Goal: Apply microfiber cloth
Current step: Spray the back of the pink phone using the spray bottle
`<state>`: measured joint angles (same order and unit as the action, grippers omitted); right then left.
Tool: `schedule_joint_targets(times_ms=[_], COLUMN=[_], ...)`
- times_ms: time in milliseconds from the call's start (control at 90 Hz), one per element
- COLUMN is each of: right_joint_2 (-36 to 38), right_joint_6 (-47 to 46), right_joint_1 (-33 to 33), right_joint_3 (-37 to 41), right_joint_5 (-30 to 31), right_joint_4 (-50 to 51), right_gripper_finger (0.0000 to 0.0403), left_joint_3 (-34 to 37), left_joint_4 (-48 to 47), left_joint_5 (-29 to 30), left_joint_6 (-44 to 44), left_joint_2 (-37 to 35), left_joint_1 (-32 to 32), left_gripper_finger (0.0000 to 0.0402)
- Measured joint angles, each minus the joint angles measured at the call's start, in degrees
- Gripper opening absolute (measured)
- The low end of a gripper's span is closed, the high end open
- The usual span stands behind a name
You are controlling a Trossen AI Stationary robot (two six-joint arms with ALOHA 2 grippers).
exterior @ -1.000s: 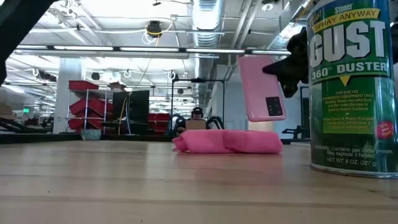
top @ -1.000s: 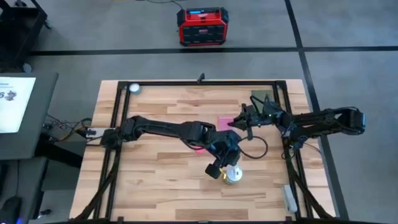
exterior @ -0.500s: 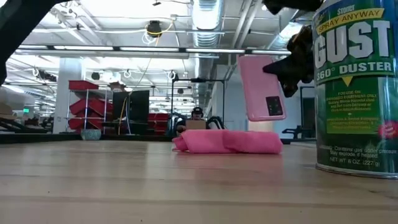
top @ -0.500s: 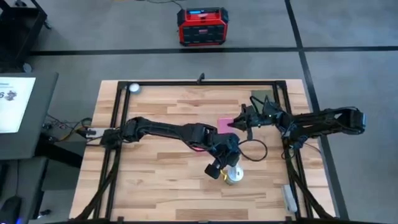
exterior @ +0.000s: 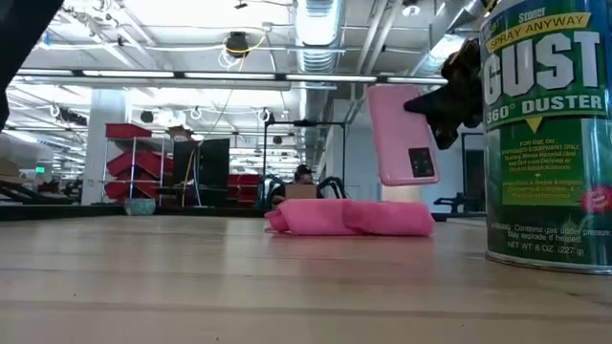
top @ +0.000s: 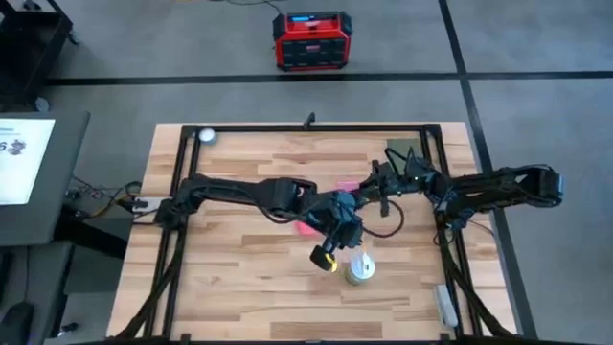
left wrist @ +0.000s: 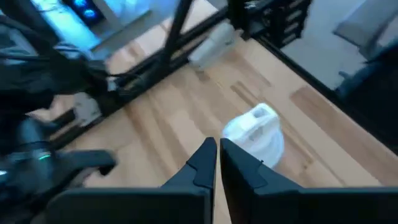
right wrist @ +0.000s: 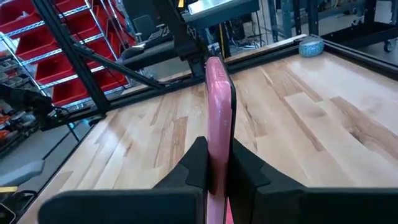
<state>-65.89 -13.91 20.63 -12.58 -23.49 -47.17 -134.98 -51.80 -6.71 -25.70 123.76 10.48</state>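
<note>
The microfiber cloth (exterior: pixel 349 217) lies bunched on the table near the middle. In the high view only a pink bit of the cloth (top: pixel 306 227) shows under my left arm. My right gripper (top: pixel 369 187) is shut on the pale-pink phone (exterior: pixel 402 134), which it keeps upright above the cloth. My left gripper (left wrist: pixel 217 152) is shut with nothing between its fingers. In the high view the left gripper (top: pixel 330 257) hovers just left of the green spray duster can (top: pixel 359 271). My right gripper pinches the phone between its two fingers, one on each flat face (right wrist: pixel 219 146). It comes in level from the table's right and takes the phone at its long side edge (exterior: pixel 432 107), near the upper end. The phone stands upright and lifted clear, a little above the cloth.
The duster can (exterior: pixel 547 143) stands upright near the table's front, close to the low camera. An olive-green pad (top: pixel 402 151) lies at the far right and a small white object (top: pixel 206 135) at the far left corner. A black frame (top: pixel 306 127) edges the table.
My left gripper has drawn away from the top of the duster can toward the table's left edge, and its forearm has swung toward the far side. The can has shifted slightly and stands upright. My right gripper holds the phone still.
</note>
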Motion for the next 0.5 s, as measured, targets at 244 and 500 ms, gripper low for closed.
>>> schedule_joint_targets(times_ms=[244,500], right_joint_2=[0.0,0.0], right_joint_6=[0.0,0.2], right_joint_1=[0.1,0.1], right_joint_3=[0.0,0.0], right_joint_5=[0.0,0.0], right_joint_4=[0.4,1.0], right_gripper_finger=[0.0014,0.0014], left_joint_3=[0.1,0.0], left_joint_4=[2.1,1.6], left_joint_5=[-3.8,-4.0], left_joint_6=[-2.8,-3.6], left_joint_2=[3.7,3.8], left_joint_1=[-0.4,-1.5], left_gripper_finger=[0.0000,0.0000])
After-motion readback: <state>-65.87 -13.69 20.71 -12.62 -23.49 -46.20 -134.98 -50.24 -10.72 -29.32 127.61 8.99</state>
